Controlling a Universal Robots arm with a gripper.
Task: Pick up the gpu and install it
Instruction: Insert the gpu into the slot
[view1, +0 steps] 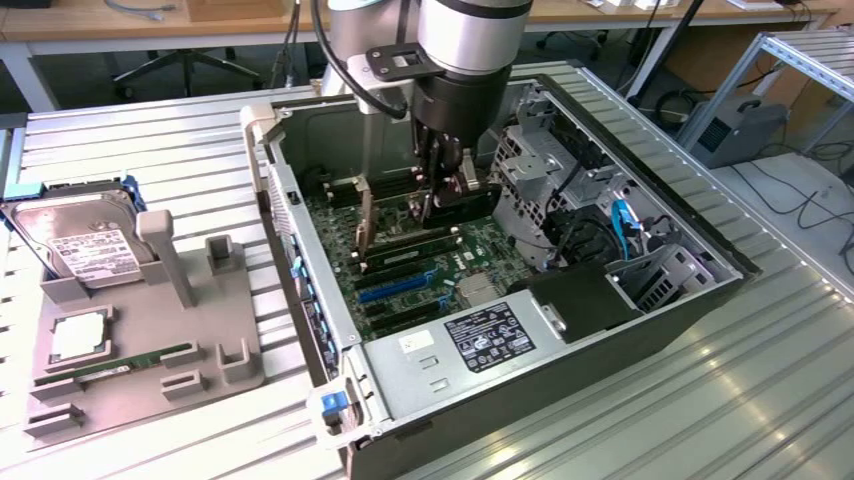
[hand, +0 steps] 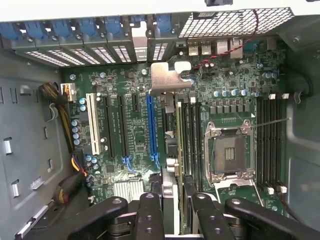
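My claw (hand: 172, 210) is clenched on the gpu (hand: 170, 145), held edge-down inside the open case (view1: 694, 300), so its connector faces the motherboard (hand: 125, 90). Blue slot (hand: 151, 130) lies just at 9 o'clock of the card; bracket (hand: 167, 77) points at the rear slot covers (hand: 105, 52).

— How is the arm (view1: 461, 40) posed?
— It is held vertically, wrist downward; the gripper (view1: 447, 185) is lowered.
— And the fingers (hand: 150, 212)?
— They are closed partway, clamped on a card edge.
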